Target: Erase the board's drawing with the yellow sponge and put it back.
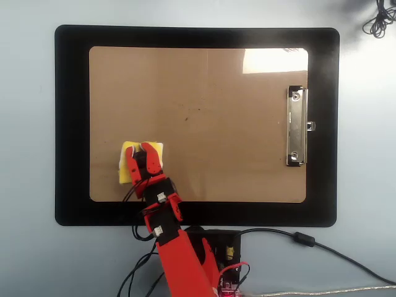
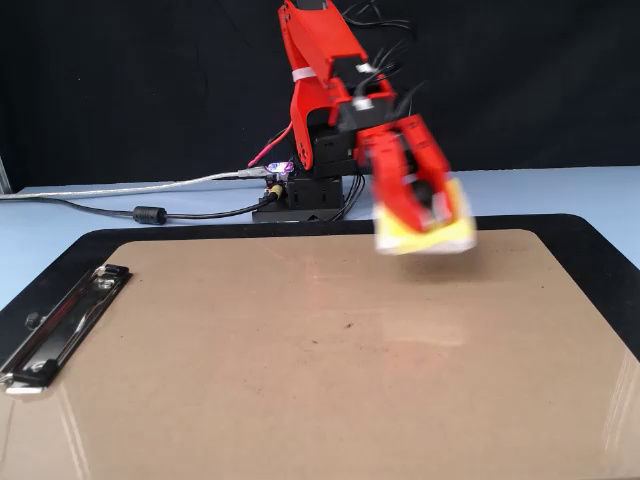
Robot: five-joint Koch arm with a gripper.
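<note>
The brown board (image 1: pixel 235 161) (image 2: pixel 300 380) lies on a black mat. No drawing line shows on it; only a couple of tiny dark specks (image 1: pixel 186 117) (image 2: pixel 348 324) mark its middle. My red gripper (image 1: pixel 139 152) (image 2: pixel 424 212) is shut on the yellow sponge (image 1: pixel 125 172) (image 2: pixel 456 229). In the overhead view the sponge sits over the board's lower left part. The fixed view shows it blurred and lifted clear of the board, near the far right edge.
A silver clip (image 1: pixel 297 127) (image 2: pixel 60 325) runs along one short edge of the board. The black mat (image 1: pixel 71 124) (image 2: pixel 590 240) frames the board. The arm's base and control board with cables (image 1: pixel 216 247) (image 2: pixel 300 195) stand just off the mat.
</note>
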